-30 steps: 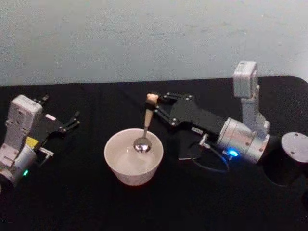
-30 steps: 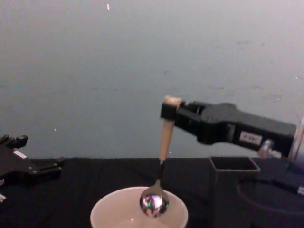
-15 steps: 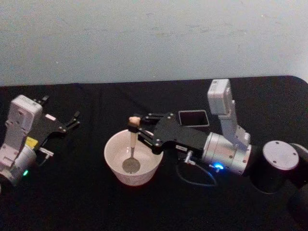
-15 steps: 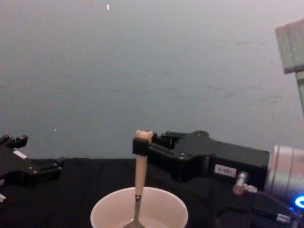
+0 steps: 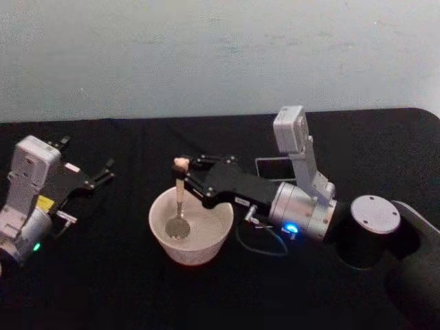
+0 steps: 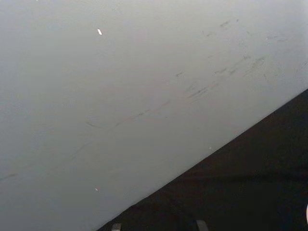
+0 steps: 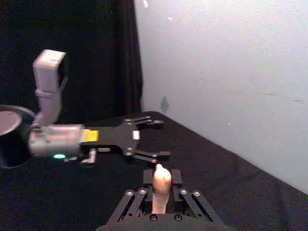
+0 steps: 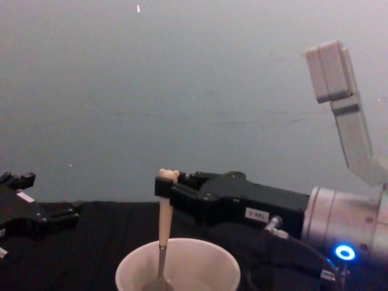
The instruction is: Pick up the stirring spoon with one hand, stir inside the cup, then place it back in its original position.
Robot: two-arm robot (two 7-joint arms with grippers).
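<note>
Well left of the cup (image 5: 196,249), the left hand (image 5: 86,158) sits idle over the table (image 5: 117,289), fingers spread. The spoon (image 5: 179,201) stands upright, its bowl low inside the cup for stirring. The right hand (image 5: 185,173), reaching from the cup's right, pinches its handle near the top.

A small white label with a printed code on the right gripper.

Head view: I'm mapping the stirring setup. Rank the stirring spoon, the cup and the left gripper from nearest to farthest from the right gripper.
From the right gripper:
1. the stirring spoon, clamped in it by the handle.
2. the cup, just below it, at the centre.
3. the left gripper, open, parked at the far left.
</note>
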